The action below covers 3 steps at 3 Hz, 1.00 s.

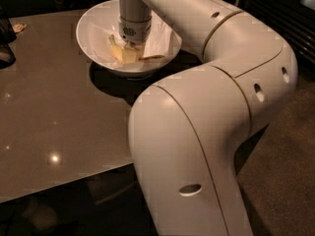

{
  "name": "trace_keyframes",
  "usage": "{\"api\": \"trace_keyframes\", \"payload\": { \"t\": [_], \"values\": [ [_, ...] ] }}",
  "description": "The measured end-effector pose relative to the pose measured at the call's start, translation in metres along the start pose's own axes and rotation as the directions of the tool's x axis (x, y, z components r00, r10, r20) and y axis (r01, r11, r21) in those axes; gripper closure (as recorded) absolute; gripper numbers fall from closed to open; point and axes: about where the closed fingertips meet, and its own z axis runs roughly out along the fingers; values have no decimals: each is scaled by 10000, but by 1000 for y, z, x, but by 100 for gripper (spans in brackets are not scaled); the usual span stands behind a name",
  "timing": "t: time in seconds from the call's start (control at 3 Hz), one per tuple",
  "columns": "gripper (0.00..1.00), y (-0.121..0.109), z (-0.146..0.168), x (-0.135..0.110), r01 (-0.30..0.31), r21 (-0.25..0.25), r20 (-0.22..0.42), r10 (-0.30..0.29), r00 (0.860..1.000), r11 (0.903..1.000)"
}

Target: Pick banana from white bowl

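Note:
The white bowl (93,38) sits at the far side of the brown table, near its right edge. The yellow banana (121,54) lies inside it; only a short part shows below the wrist. My gripper (131,45) reaches straight down into the bowl, right on top of the banana. The wrist hides most of the banana.
My large white arm (206,107) fills the right half of the view and overhangs the table's right edge. The glossy brown table (54,112) spreads to the left. A dark object (6,43) stands at the far left edge, with a small scrap (18,27) beside it.

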Motion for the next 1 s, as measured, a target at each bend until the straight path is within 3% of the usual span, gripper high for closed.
{"api": "trace_keyframes", "payload": {
  "t": [0.67,1.0],
  "values": [
    [92,0,2,4,-6,344,-40,7,10000,9994],
    [100,0,2,4,-5,352,-39,6,10000,9994]
  ]
}}
